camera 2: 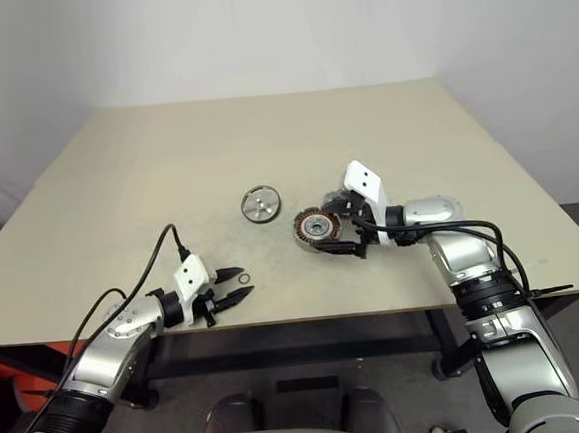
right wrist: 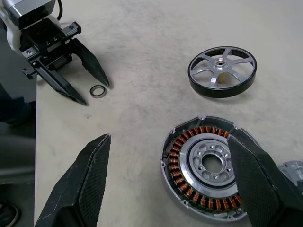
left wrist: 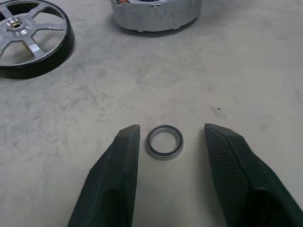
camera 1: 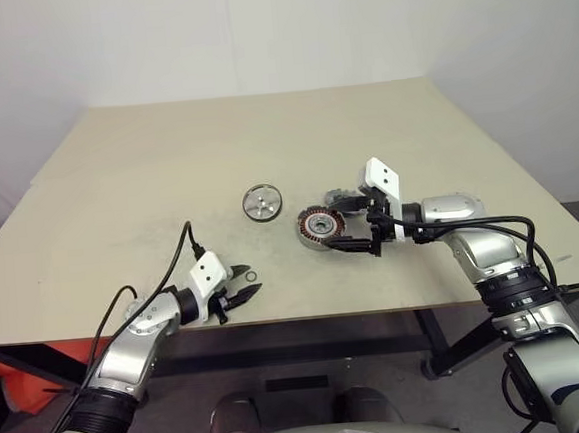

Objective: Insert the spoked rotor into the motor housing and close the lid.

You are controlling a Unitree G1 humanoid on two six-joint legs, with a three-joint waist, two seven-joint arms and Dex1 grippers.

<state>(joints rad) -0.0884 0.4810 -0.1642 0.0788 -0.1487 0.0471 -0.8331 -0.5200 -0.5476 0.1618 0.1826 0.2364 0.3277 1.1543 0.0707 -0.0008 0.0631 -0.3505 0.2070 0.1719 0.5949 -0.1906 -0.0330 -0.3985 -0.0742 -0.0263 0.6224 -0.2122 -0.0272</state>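
Note:
The spoked rotor [camera 1: 262, 202], a shiny silver wheel with a dark rim, lies flat on the table. To its right lies the motor housing [camera 1: 318, 226], copper windings facing up. My right gripper [camera 1: 344, 223] is open and straddles the housing [right wrist: 208, 172]; one finger overlaps its rim. A grey piece that looks like the lid [right wrist: 294, 171] peeks out behind that finger, mostly hidden. Near the front edge my left gripper [left wrist: 173, 127] is open low over the table. A tiny ring [left wrist: 164, 141] lies between its fingers, close to one and not pinched.
The beige table [camera 1: 146, 178] stretches wide behind and to the left of the parts. Its front edge [camera 1: 308, 318] runs just below the left gripper. A black cable [camera 1: 177, 255] loops above the left wrist.

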